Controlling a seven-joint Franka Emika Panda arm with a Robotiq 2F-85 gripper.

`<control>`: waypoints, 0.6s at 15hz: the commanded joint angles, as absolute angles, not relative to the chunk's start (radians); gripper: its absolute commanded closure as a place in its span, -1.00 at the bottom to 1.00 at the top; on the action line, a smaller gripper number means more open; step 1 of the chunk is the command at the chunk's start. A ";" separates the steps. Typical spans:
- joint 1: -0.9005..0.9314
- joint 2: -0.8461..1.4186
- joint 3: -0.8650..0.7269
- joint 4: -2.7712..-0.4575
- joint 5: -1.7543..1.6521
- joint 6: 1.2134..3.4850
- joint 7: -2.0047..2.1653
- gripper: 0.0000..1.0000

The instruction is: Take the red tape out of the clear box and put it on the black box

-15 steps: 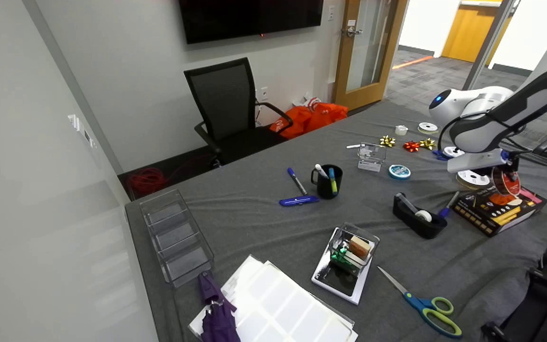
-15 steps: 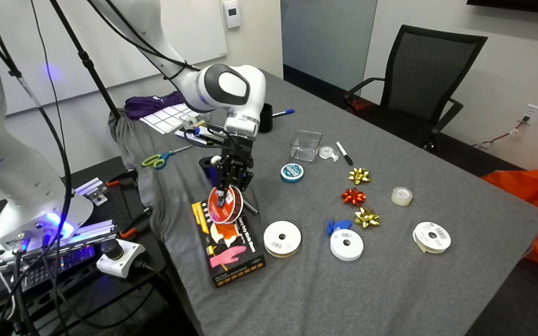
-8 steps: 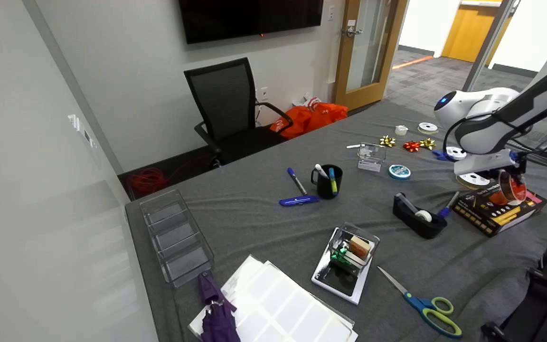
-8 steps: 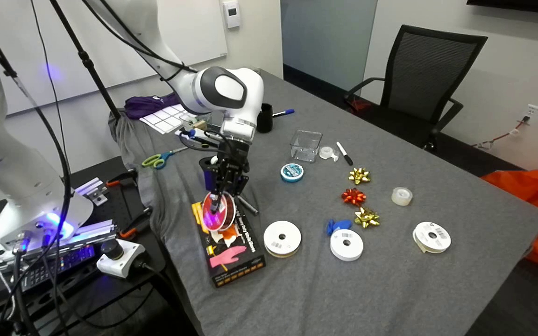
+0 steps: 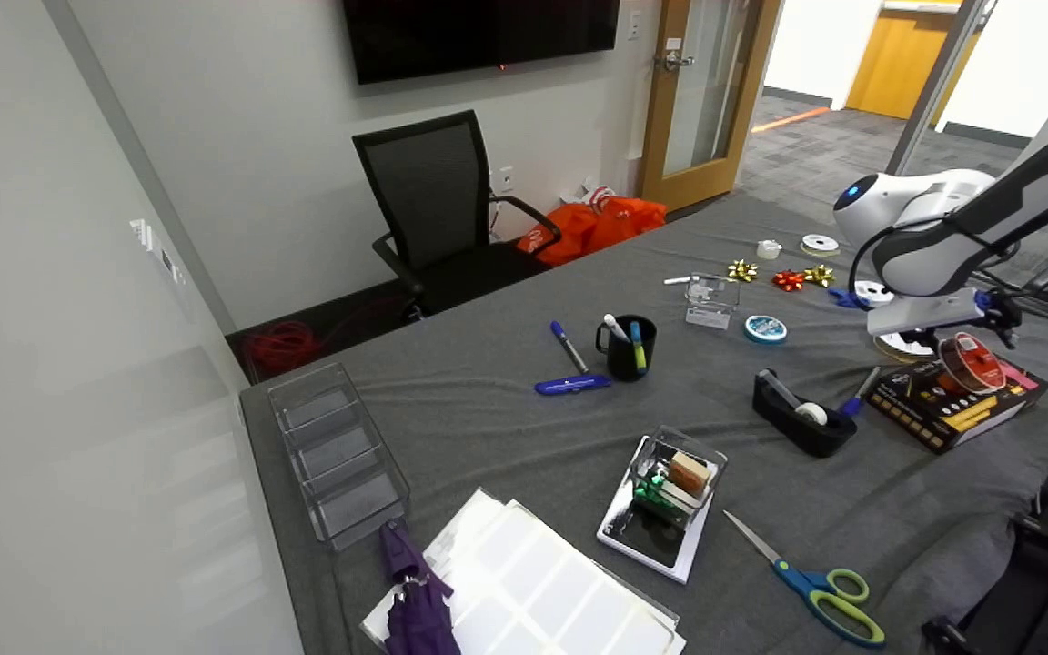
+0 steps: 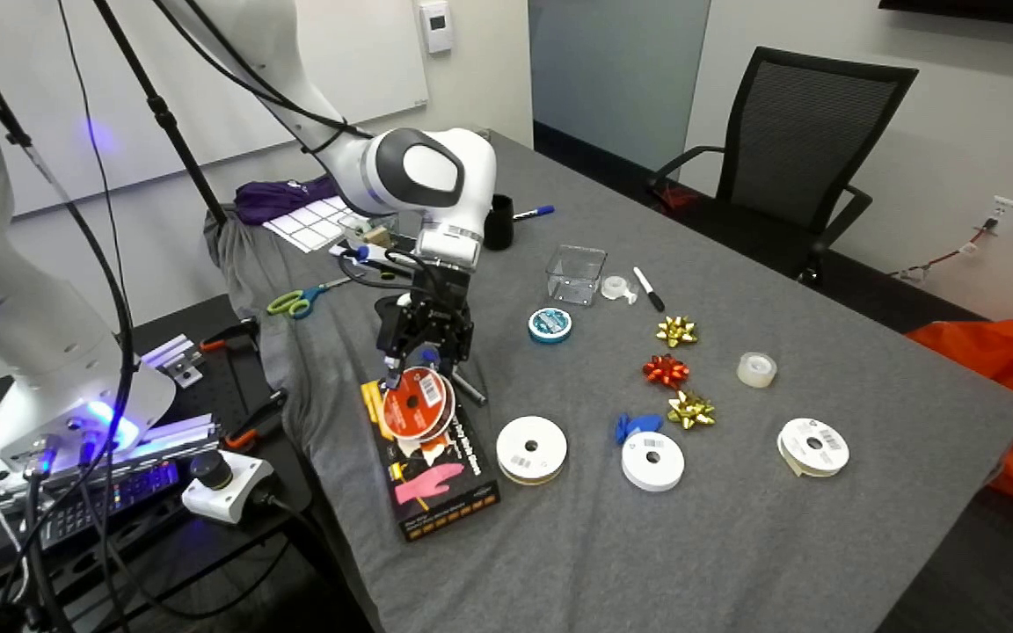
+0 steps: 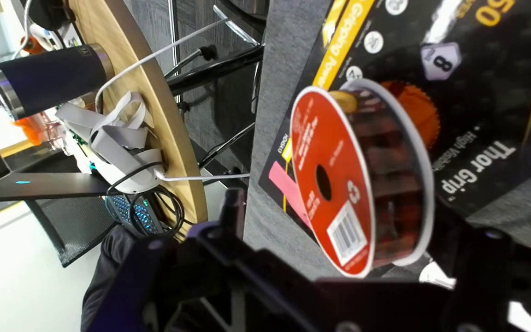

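Note:
The red tape (image 6: 414, 406), a red-faced spool of plaid ribbon, stands tilted over the black box (image 6: 436, 492), its lower rim seemingly touching the printed top. In the wrist view the red tape (image 7: 334, 193) sits between my spread fingers, with a gap on the left side; contact on the right is hard to judge. My gripper (image 6: 421, 366) is open just above the spool, low over one end of the black box. The same tilt of the tape (image 5: 974, 366) shows in an exterior view. The clear box (image 6: 572, 287) stands farther off on the table with nothing visible inside.
A black tape dispenser (image 5: 801, 420) and a blue marker (image 5: 859, 393) lie close to the black box. A white spool (image 6: 531, 447) is beside its long edge. Scissors (image 5: 815, 582), a black mug (image 5: 626, 350) and gift bows (image 6: 666, 370) are spread around.
My gripper has stayed at the same height, and its jaws have parted. The tape, earlier gripped and more upright, has been let go and has tipped onto the black box.

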State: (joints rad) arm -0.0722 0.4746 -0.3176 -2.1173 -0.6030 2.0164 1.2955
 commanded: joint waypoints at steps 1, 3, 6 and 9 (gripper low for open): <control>-0.109 0.443 -0.288 -2.134 -0.536 2.096 1.266 -1.00; -0.108 0.439 -0.286 -2.131 -0.482 2.150 1.259 -1.00; -0.123 0.426 -0.271 -2.130 -0.360 2.234 1.213 -1.00; -0.139 0.395 -0.261 -2.139 -0.230 2.315 1.141 -1.00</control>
State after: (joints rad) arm -0.0922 0.4532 -0.2917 -2.1105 -0.3300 2.2440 1.2258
